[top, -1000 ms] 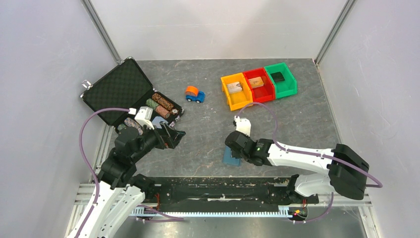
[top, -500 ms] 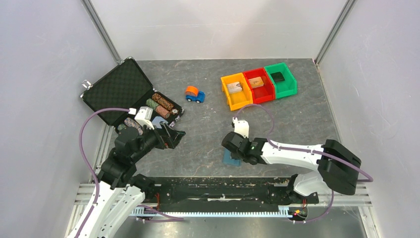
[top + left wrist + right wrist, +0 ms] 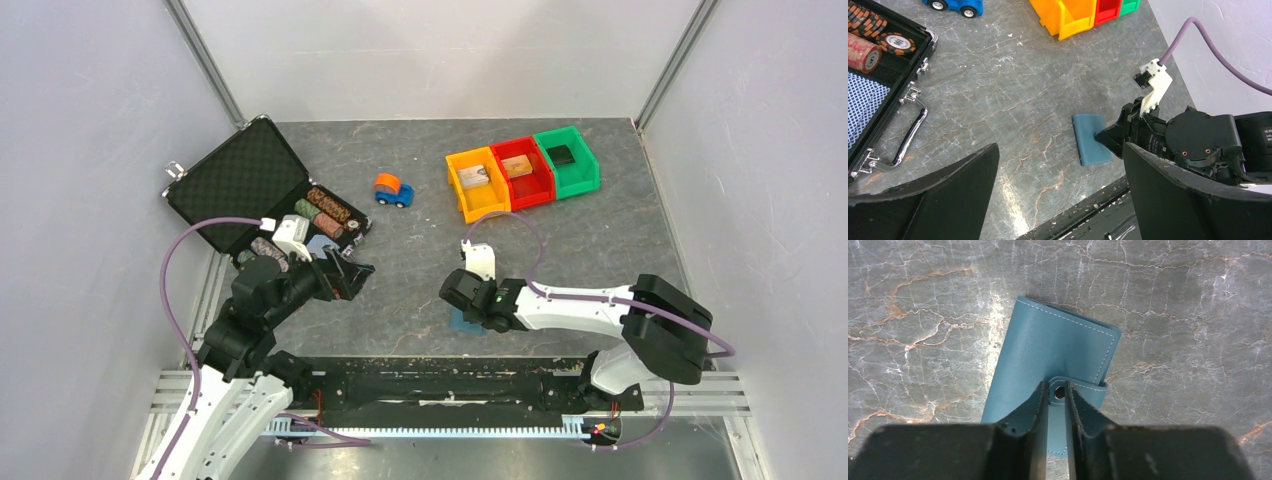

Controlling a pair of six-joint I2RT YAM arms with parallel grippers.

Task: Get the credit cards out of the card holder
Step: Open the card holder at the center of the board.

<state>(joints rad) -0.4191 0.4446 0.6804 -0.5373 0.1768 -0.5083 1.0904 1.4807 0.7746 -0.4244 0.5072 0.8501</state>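
The card holder [image 3: 1048,350] is a light-blue wallet lying closed and flat on the grey table near the front edge. It also shows in the top view [image 3: 465,322] and the left wrist view [image 3: 1091,140]. Its closing tab [image 3: 1088,390] with a metal snap wraps over its right edge. My right gripper [image 3: 1057,387] points down onto the wallet, its jaws almost together with the snap showing in the narrow gap. It also shows in the top view [image 3: 462,300]. No credit cards show in the closed wallet. My left gripper [image 3: 1060,147] is open, empty and held above the table left of the wallet.
An open black case [image 3: 240,180] with poker chips [image 3: 325,212] lies at the left. A blue-and-orange toy car [image 3: 393,189] stands mid-table. Yellow [image 3: 478,182], red [image 3: 522,170] and green [image 3: 567,160] bins stand at the back right, each holding a small flat item.
My right arm has swung left, and its gripper has lowered slightly toward the wallet. The wallet and my left arm have not moved.
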